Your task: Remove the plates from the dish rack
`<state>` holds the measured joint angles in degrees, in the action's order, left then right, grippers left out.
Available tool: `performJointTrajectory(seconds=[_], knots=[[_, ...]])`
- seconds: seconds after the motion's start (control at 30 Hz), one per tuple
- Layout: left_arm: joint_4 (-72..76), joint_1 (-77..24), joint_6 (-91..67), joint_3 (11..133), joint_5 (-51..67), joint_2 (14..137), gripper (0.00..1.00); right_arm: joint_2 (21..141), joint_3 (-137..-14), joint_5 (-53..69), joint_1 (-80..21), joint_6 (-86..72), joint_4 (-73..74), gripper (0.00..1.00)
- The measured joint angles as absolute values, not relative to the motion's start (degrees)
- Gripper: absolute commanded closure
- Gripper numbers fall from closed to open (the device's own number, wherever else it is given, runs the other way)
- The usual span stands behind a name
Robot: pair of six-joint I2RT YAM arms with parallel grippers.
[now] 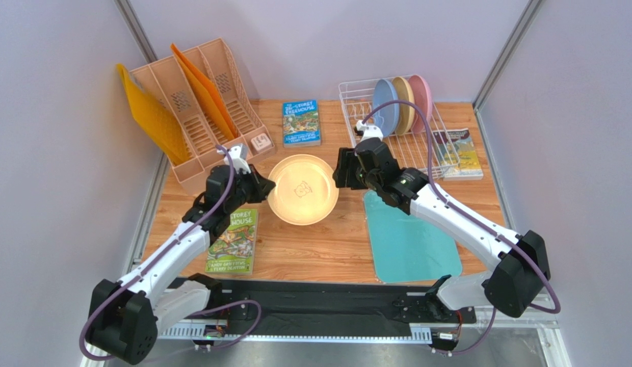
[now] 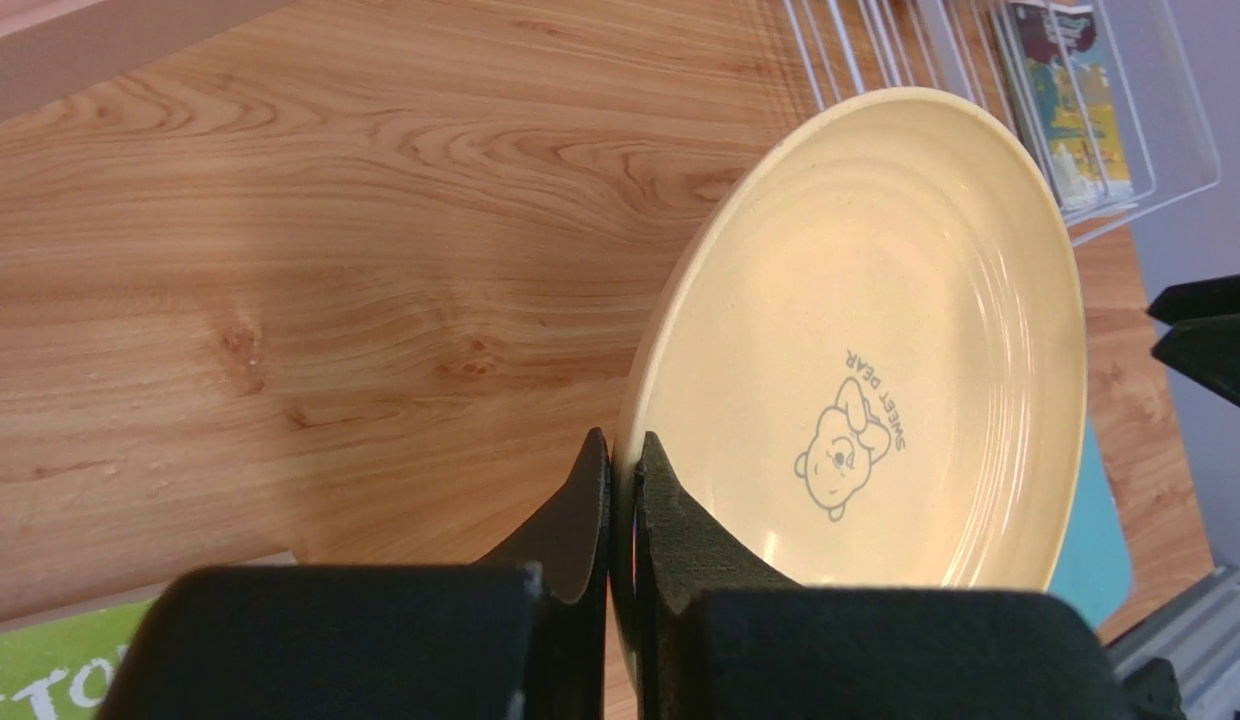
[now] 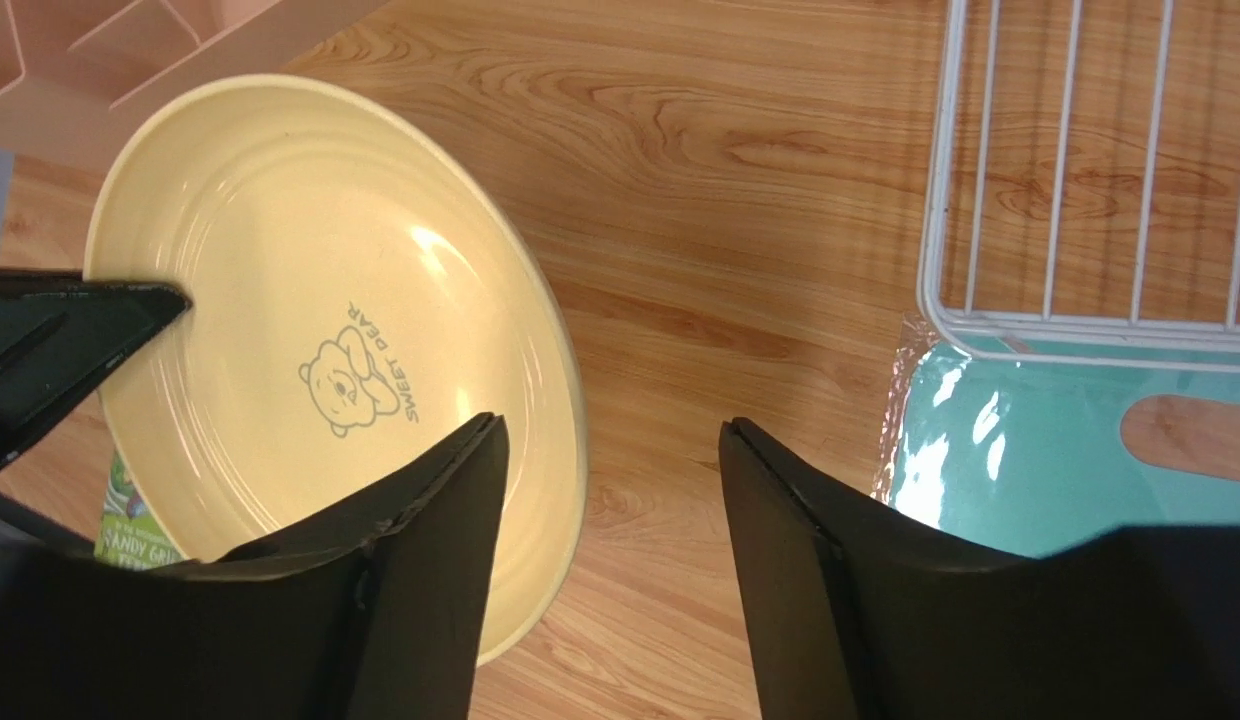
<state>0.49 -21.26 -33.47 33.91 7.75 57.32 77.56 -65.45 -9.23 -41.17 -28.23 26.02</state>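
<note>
A cream-yellow plate [image 1: 302, 189] with a bear mark is held in the air above the table's centre. My left gripper [image 1: 262, 186] is shut on its left rim; in the left wrist view the fingers [image 2: 589, 495] pinch the edge of the plate [image 2: 882, 330]. My right gripper [image 1: 340, 173] is open at the plate's right edge. In the right wrist view it [image 3: 611, 431] straddles the rim of the plate [image 3: 266, 255] without closing. The white wire dish rack [image 1: 348, 98] at the back right holds a light blue plate [image 1: 385, 103], a cream plate [image 1: 404, 98] and a pink plate [image 1: 423, 95], all upright.
A teal cutting board [image 1: 407, 238] lies in front of the rack under my right arm. A peach file organizer [image 1: 196, 107] with orange folders stands at the back left. Books lie at the back centre [image 1: 301, 122], the front left [image 1: 233, 241] and beside the rack [image 1: 458, 153].
</note>
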Motion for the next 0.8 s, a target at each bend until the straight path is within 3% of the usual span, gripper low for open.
performJointTrajectory(seconds=[0.03,0.23,0.73,0.8], knots=[[0.5,-21.3,-33.3,33.9,7.3,57.7,1.00,77.6,-65.5,-10.0,-41.2,-28.1,26.2,0.29],[1.8,-21.3,-32.9,32.7,6.5,63.0,1.00,77.6,-65.5,-15.6,-40.9,-26.2,27.6,0.24],[7.2,-21.3,-31.6,34.1,4.3,83.3,1.00,82.3,-72.9,-18.2,-25.4,-21.4,29.7,0.24],[8.1,-21.3,-31.4,35.5,3.9,84.7,0.95,84.8,-75.1,-18.8,-23.6,-20.1,29.5,0.24]])
